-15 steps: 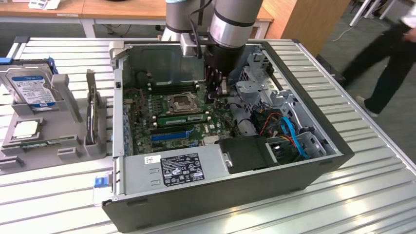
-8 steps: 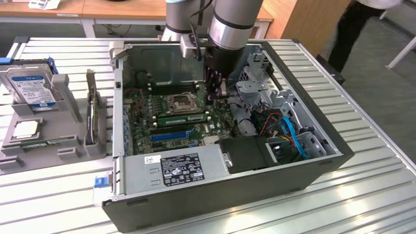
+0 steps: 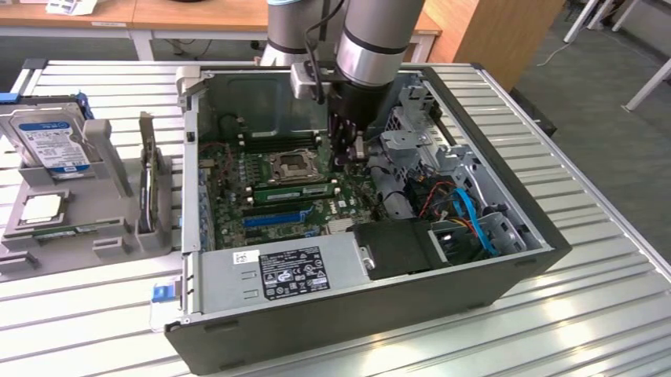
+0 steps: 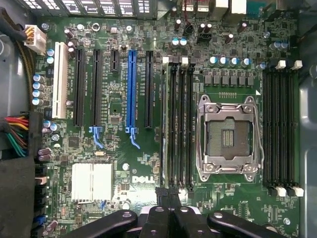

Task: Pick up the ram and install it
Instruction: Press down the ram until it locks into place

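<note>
The ram point(image 3: 295, 191), a long green stick, stands on edge in a black memory slot just in front of the processor socket point(image 3: 291, 164) inside the open computer case. My gripper point(image 3: 347, 153) hangs over the motherboard beside the socket, near one end of that stick. In the wrist view the black fingers point(image 4: 161, 214) are pressed together with nothing between them. The gripper's tip point(image 4: 168, 194) sits over the end of the slot bank point(image 4: 177, 124) beside the socket point(image 4: 228, 135). The stick itself is hard to make out there, seen edge-on.
The case wall point(image 3: 314, 314) and power supply point(image 3: 283, 271) stand at the front, with a drive cage and cables point(image 3: 461, 212) on the exterior view's right. On the left, a grey holder point(image 3: 105, 157) carries a hard drive point(image 3: 47, 145), a square chip point(image 3: 40, 208) and an upright card point(image 3: 152, 188).
</note>
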